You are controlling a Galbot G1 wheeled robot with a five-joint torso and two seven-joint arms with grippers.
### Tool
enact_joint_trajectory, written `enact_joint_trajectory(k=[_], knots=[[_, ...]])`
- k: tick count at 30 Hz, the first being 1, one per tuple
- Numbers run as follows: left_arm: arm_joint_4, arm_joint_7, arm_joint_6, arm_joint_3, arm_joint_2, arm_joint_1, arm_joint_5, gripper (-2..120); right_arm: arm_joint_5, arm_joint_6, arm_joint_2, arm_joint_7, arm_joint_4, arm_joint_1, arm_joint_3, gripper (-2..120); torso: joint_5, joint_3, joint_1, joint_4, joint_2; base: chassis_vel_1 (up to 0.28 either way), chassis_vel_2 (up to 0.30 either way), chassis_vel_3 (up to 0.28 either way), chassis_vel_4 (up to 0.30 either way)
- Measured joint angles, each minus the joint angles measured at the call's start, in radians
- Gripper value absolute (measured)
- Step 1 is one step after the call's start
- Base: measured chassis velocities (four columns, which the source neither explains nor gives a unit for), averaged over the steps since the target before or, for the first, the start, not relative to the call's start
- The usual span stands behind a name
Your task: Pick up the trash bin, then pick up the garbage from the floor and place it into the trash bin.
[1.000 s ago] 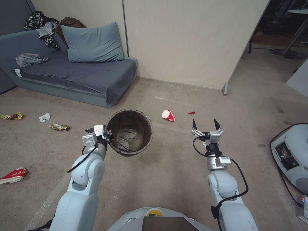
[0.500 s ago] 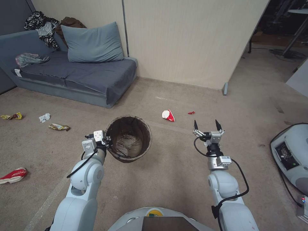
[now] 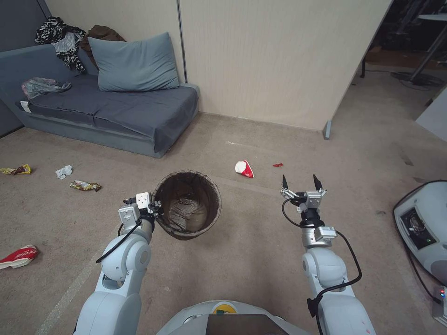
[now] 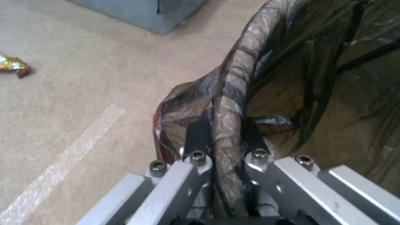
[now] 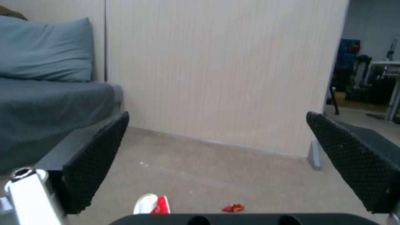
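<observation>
Head view: the left gripper pinches the rim of the round trash bin lined with a dark brown translucent bag, held above the beige carpet. The right gripper hovers with fingers spread, near a crushed red-and-white paper cup.

Left wrist view: black fingers clamp the bag-covered rim.

Right wrist view: the cup lies between spread pads.

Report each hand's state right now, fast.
Left hand: shut on the bag-covered rim of the trash bin, holding it off the floor.
Right hand: open, holding nothing.
</observation>
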Motion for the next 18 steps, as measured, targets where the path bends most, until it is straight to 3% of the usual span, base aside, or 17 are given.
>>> enact_joint_trajectory(k=[18], knots=[[-0.005, -0.001, -0.001, 0.003, -0.003, -0.004, 0.000, 3, -0.001, 0.003, 0.001, -0.001, 0.002, 0.001, 0.001, 100, 0.0000, 0.000, 0.000, 0.0001, 0.000, -0.135, 0.134, 0.140, -0.137]])
